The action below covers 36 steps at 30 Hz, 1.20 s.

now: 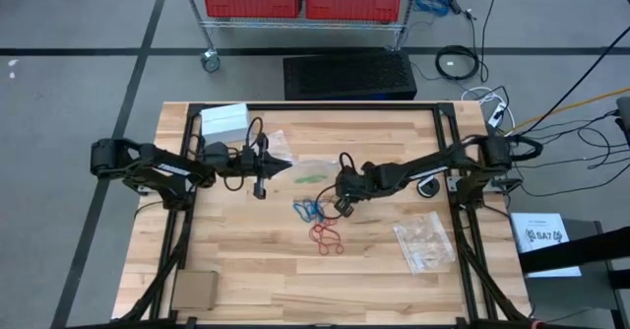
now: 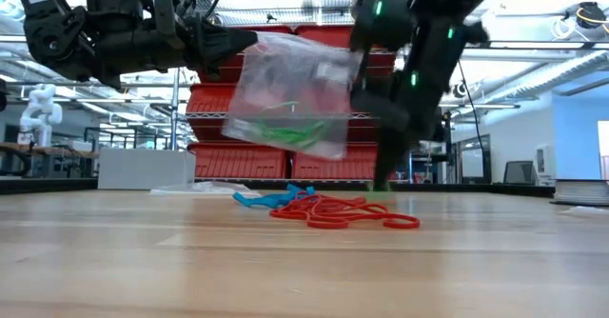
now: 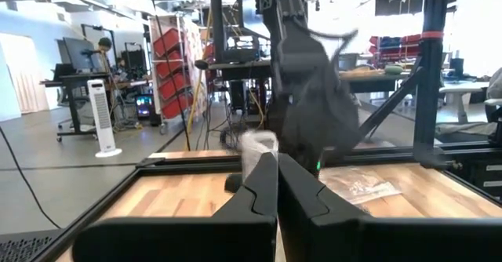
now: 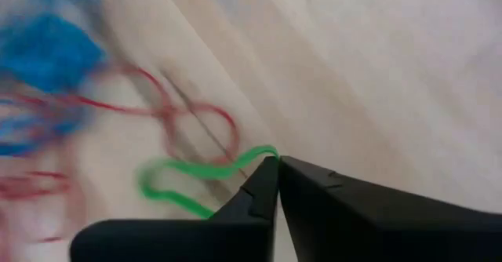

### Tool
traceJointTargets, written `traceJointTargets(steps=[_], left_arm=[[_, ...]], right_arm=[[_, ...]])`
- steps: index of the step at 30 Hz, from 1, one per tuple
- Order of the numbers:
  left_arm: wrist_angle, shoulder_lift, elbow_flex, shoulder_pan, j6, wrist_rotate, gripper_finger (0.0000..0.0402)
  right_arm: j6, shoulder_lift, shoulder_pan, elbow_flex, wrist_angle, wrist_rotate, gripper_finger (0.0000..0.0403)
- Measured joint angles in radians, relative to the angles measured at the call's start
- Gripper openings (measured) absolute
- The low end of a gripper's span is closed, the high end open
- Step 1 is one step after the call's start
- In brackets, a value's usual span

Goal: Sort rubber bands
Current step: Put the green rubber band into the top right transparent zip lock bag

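Observation:
My left gripper (image 1: 285,162) is shut on a clear plastic bag (image 2: 285,89), which holds green rubber bands (image 2: 297,130) and hangs above the table's middle. My right gripper (image 1: 340,208) points steeply down at the tabletop, just right of the loose pile, and is shut on a single green rubber band (image 4: 192,176). Blue rubber bands (image 1: 309,209) and red rubber bands (image 1: 328,237) lie tangled flat on the wood beside it. My left gripper pinches the bag's upper edge (image 2: 245,44) between its two fingers, coming level from the table's left. The bag hangs below and beyond the fingers, tilted and clear of the table. My right gripper pinches one end of the green band's loop (image 4: 265,154) between its fingertips, slanting down from the table's right. The rest of the loop hangs slack above the wood.
A second clear bag (image 1: 425,242) with light contents lies on the table at the near right. A white box (image 1: 223,122) stands at the far left, and a cardboard piece (image 1: 194,290) lies at the near left corner. A black frame (image 1: 315,105) runs along the table's edges.

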Motion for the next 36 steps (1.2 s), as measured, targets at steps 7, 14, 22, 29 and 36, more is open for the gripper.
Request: traceJointTargets(steps=[7, 14, 22, 29, 36], left_arm=[[-0.001, 0.000, 0.000, 0.000, -0.001, -0.008, 0.0000], [-0.005, 0.000, 0.000, 0.000, -0.002, -0.034, 0.0000], [-0.047, 0.000, 0.000, 0.004, 0.009, -0.072, 0.0000], [-0.054, 0.000, 0.000, 0.019, 0.000, -0.074, 0.0000], [-0.060, 0.000, 0.000, 0.019, 0.000, -0.074, 0.0000]], right_arm=[[-0.094, -0.186, 0.061, 0.002, 0.053, 0.099, 0.0002], [-0.200, -0.296, 0.112, 0.023, 0.135, 0.232, 0.0001], [-0.430, -0.245, 0.127, 0.234, 0.133, 0.464, 0.0000], [-0.598, -0.164, 0.098, 0.358, 0.126, 0.532, 0.0000], [-0.649, -0.096, 0.052, 0.380, 0.125, 0.531, 0.0000]])
